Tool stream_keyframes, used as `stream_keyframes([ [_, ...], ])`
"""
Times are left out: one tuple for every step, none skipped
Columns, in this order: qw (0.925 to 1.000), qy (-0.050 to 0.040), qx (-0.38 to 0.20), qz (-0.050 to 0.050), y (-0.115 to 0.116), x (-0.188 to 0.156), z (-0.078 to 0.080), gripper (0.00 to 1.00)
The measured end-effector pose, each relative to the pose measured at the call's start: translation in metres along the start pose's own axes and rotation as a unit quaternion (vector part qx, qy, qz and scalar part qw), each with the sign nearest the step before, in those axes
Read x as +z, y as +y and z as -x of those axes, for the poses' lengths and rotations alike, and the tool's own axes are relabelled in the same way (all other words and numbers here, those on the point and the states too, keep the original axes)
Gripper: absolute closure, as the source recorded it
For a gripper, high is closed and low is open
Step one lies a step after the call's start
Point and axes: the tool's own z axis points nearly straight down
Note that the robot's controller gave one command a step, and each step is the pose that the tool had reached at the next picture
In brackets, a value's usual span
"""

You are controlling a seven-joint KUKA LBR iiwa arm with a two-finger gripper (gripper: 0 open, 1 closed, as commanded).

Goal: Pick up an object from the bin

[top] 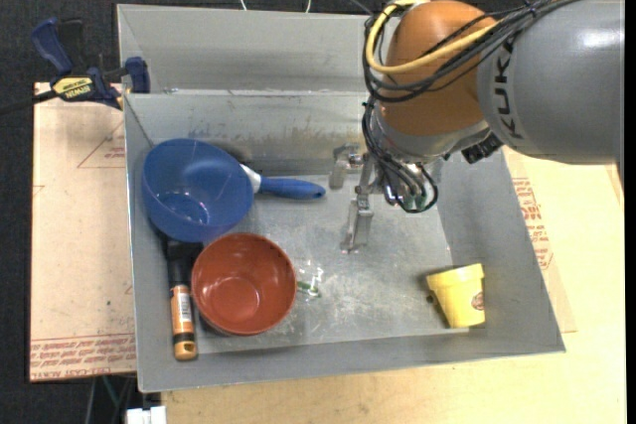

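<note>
The pick is not yet done. The end effector (353,213) hangs over bare floor in the middle of the bin (388,303), and I cannot tell if it is open or closed. The nearest thing is the blue scoop (194,189) at the left, with a round bowl and its handle pointing right toward the end effector.

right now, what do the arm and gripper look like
The arm is a thick, rounded grey link with dark KUKA lettering. An orange dome cover sits at the wrist, with yellow and black cables looped over it. Below hangs a slim bare-metal gripper, with green and black wires beside it.
</note>
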Motion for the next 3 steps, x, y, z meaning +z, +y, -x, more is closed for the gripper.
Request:
stream_keyframes([
  [1.0000,-0.0039,0.001,0.000,0.000,-0.005,0.002,0.00],
  [0.9963,-0.0023,0.086,0.001,0.036,0.054,0.059,0.00],
  [0.9999,-0.0047,-0.016,0.001,0.093,0.044,-0.028,0.00],
])
